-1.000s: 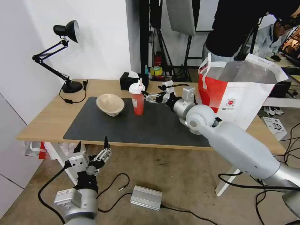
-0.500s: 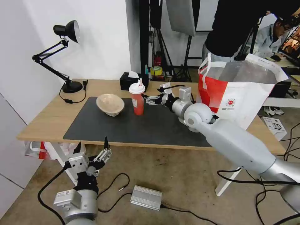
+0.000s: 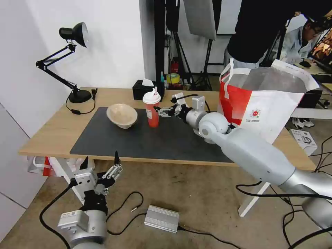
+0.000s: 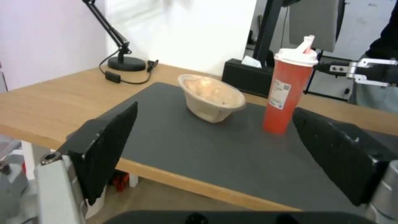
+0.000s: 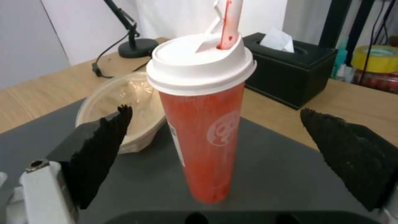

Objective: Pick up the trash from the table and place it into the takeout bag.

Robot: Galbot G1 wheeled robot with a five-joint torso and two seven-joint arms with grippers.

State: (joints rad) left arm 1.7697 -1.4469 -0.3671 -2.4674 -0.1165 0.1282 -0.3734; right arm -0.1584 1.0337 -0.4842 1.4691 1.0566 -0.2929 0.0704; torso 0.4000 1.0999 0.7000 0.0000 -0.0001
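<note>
Step in hand: approach to the red cup, judged to be the next piece of trash to go. The cup stands upright on the grey mat, near the mat's rear edge, toward the middle of the desk. The right gripper is level with the cup's upper half, just beside it on the bag side, jaws released and spread; in the right wrist view the cup stands between the two pads but is not yet touched. The beige bowl lies tilted on the mat beside the cup, toward the lamp end. The takeout bag stands open at the desk's right end.

Next move calls for, in my judgement, a little further advance, then closing on the cup body below the lid without tipping it.

Change from a second ago: the right gripper has moved closer to the cup. Cup, bowl and bag are unmoved.

The left gripper is held in front of the desk, above table height, jaws apart, idle.
</note>
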